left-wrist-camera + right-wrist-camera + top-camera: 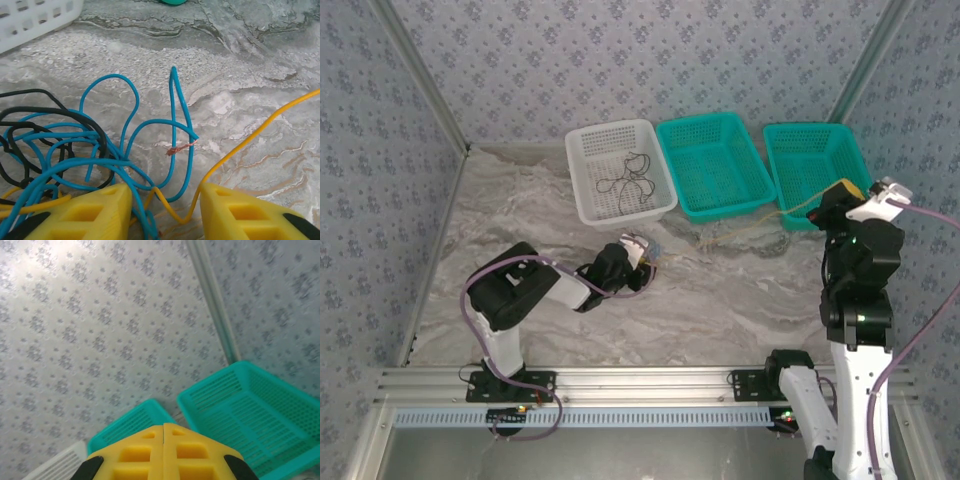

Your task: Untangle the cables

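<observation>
Now the left tool (165, 200) stands parted astride the blue cable (171, 107). Right tool (164, 432) is closed, apparently pinching the yellow cable (241, 146).

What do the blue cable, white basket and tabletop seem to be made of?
Blue cable: glossy plastic insulation over copper, bare reddish strands at one end. White basket: moulded plastic, judging by its perforated walls. Tabletop: matte, grey marble veining; stone or printed sheet, unclear.

- One white basket (582, 165)
- Two teal baskets (698, 119) (800, 126)
- Two black cables, one in the tangle (35, 91) and one in the white basket (625, 180)
- One blue cable (132, 97)
- One yellow cable (260, 128)
- Two robot arms (515, 290) (860, 270)
</observation>
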`<state>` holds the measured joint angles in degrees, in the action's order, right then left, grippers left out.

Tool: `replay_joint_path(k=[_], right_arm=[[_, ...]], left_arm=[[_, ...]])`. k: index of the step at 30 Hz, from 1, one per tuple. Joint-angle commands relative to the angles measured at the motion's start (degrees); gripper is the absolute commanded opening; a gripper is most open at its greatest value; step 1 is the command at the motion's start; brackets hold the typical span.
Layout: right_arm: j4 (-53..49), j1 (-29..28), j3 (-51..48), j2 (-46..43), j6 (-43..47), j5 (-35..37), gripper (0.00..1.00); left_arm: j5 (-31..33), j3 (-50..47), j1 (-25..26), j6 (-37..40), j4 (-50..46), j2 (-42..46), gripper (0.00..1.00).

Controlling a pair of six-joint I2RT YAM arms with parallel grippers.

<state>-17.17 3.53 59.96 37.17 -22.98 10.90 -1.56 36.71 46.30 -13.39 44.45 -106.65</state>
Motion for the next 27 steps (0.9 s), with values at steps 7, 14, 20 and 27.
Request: replay_joint_path(k=[7, 14, 20, 27], right_arm=[[2.9, 0.4, 5.5, -1.5, 6.4, 5.0, 0.00], [2.7, 0.5, 9.7, -2.1, 9.9, 9.5, 0.00], [5.7, 0.8, 11.8, -3.7, 12.4, 16.2, 0.00], [6.3, 1.0, 12.6, -1.5, 10.8, 14.2, 0.00]], left_arm=[[2.6, -2.5, -1.7, -3.0, -1.8, 0.6, 0.49], [3.8, -3.5, -2.2, -3.8, -1.5, 0.7, 0.51], [6.5, -6.6, -3.6, -6.1, 0.4, 1.1, 0.64], [6.7, -7.7, -3.8, -6.1, -0.8, 1.5, 0.71]])
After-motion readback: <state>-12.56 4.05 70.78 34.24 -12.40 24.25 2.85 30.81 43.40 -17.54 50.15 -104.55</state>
